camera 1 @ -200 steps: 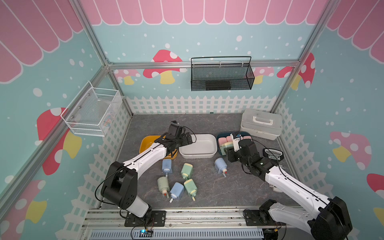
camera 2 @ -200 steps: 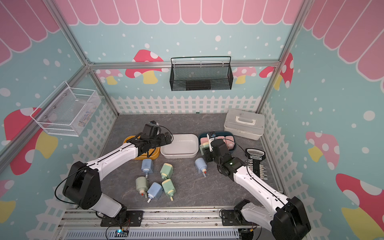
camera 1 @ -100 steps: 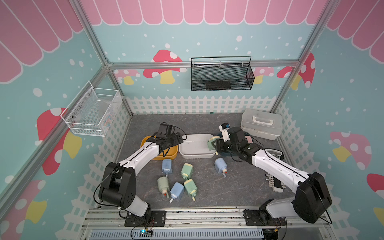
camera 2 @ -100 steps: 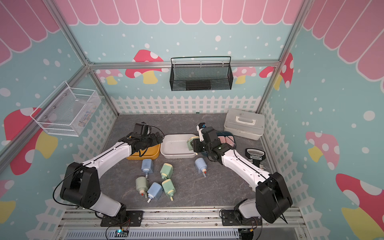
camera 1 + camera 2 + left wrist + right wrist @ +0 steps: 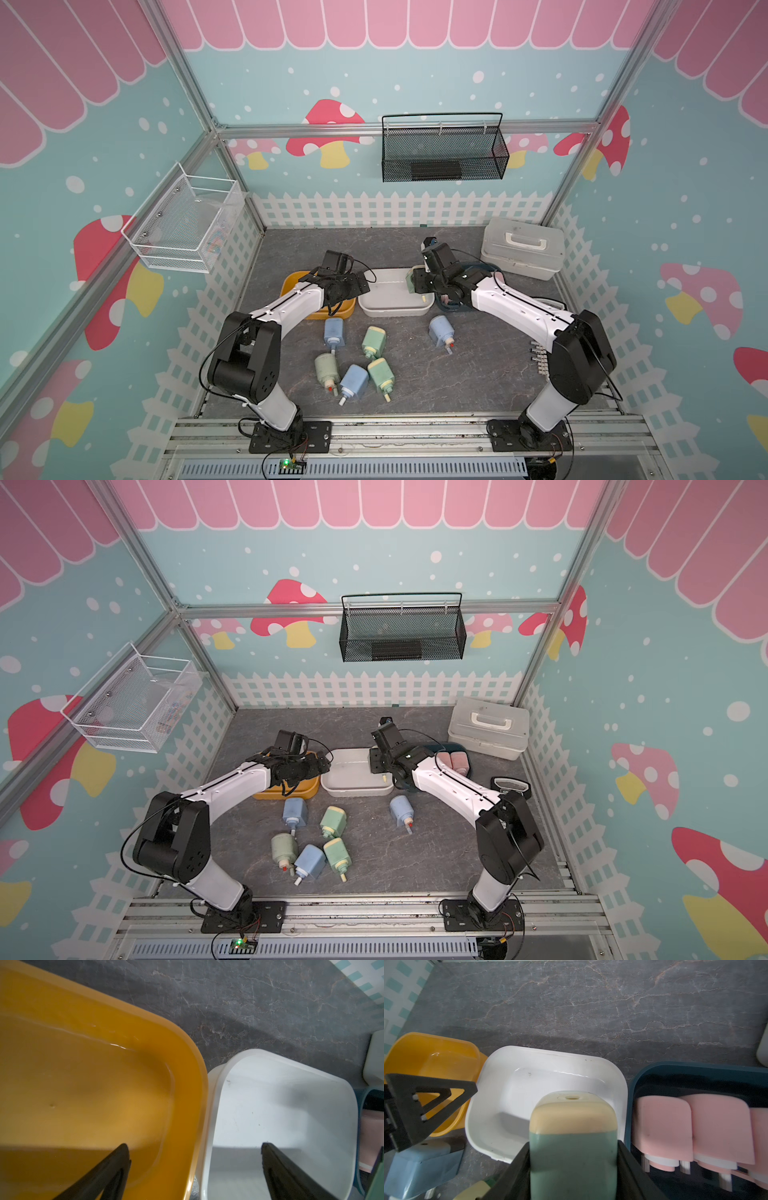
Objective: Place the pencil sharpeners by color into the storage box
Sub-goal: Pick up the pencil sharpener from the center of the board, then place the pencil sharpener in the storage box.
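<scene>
Since a second ago the right arm has swung from the dark blue tray across to the white one, and the left arm has drawn back toward the yellow tray. Now the right gripper (image 5: 573, 1153) is clamped on a pastel green plastic pencil sharpener with a cream end cap (image 5: 572, 1124). Its jaws press the sharpener's two sides and hold it over the right end of the white rounded plastic tray (image 5: 550, 1053).

The left gripper (image 5: 194, 1147) stands wide apart and empty, one finger over the yellow rounded plastic tray (image 5: 104, 1012) and the other over the white tray. These two trays touch side by side.

Just beside the white tray's other end sits the dark blue plastic tray (image 5: 675, 1066), where pastel pink sharpeners (image 5: 662, 1122) lie side by side. Nearer the robot, on the dark grey marbled tabletop (image 5: 457, 374), a lone blue sharpener (image 5: 441, 328) lies apart from a loose cluster of two blue and three green sharpeners (image 5: 354, 380). A white lidded case with a handle (image 5: 523, 249) stands at the far right.
</scene>
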`<action>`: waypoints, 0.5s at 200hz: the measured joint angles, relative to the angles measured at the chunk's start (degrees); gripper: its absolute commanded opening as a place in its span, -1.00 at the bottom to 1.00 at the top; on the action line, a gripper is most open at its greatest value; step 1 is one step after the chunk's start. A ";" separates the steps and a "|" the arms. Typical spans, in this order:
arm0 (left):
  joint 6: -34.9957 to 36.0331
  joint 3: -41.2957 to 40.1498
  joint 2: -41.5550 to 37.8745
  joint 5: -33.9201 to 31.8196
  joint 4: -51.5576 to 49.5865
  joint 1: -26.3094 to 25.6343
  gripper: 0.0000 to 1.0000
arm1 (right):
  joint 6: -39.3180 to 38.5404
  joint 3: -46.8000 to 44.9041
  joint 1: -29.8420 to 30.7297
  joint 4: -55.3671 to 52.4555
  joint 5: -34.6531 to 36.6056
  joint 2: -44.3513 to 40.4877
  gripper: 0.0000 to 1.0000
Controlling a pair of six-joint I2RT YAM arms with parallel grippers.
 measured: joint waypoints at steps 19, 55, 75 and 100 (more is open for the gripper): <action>-0.61 0.00 0.94 1.46 0.07 0.00 0.98 | 0.07 2.69 0.79 -1.49 2.69 3.13 -1.00; -1.81 0.24 1.79 4.13 0.98 -0.15 0.98 | 0.46 3.89 0.94 -3.10 5.33 6.86 -1.00; -2.29 1.14 2.84 5.31 1.36 -0.52 0.98 | 0.42 5.11 0.94 -4.26 6.36 8.90 -1.00; -2.54 2.51 4.33 6.12 1.77 -1.44 0.98 | 0.39 6.67 0.94 -5.20 7.34 10.78 -1.00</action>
